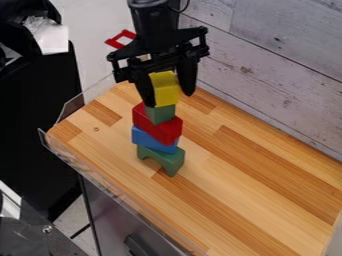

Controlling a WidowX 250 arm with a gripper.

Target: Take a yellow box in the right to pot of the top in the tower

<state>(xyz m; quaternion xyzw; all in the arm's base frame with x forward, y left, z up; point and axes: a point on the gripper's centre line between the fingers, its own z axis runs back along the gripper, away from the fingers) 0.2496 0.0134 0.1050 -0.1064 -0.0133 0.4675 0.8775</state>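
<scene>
My gripper (pixel 167 99) hangs over the upper left part of the table, shut on the yellow box (pixel 165 90), with one finger on either side. The yellow box is directly above the small green block (pixel 160 114) at the top of the tower, and their edges meet in view; whether it rests there cannot be told. Below the small green block come a red block (pixel 157 125), turned at an angle, then a blue block (pixel 153 139). A green arch-shaped block (pixel 172 160) forms the base on the table.
The wooden tabletop (pixel 260 175) extends to the right and front of the tower. A clear rim (pixel 110 177) runs along its left edge, and a pale plank wall (pixel 280 70) stands behind. A red frame-shaped piece (pixel 121 38) shows behind the arm at upper left.
</scene>
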